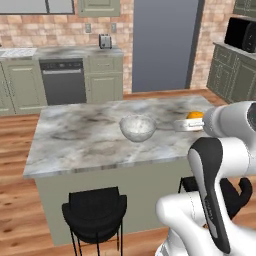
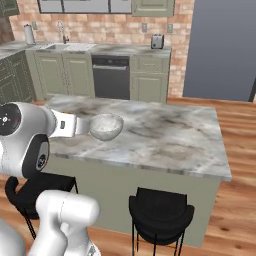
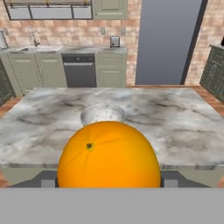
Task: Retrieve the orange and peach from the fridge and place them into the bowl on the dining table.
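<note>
My gripper (image 1: 191, 123) is shut on the bright orange (image 1: 195, 115), held just above the right part of the dining table (image 1: 75, 145). In the hand view the orange (image 3: 109, 155) looms large and covers most of the fingers. The pale glossy bowl (image 1: 137, 128) stands empty near the middle of the marble top, a short way left of the orange. It also shows beyond the orange in the hand view, bowl (image 3: 103, 114), and beside my white hand in the right base view, bowl (image 2: 105, 126). The peach is out of view.
Black stools (image 1: 95, 210) (image 2: 160, 210) stand at the table's near side. Green cabinets, a dishwasher (image 1: 62, 80) and a toaster (image 1: 105, 41) line the brick back wall. A tall grey-blue panel (image 1: 165, 45) rises behind the table. A microwave (image 1: 240, 32) sits at far right.
</note>
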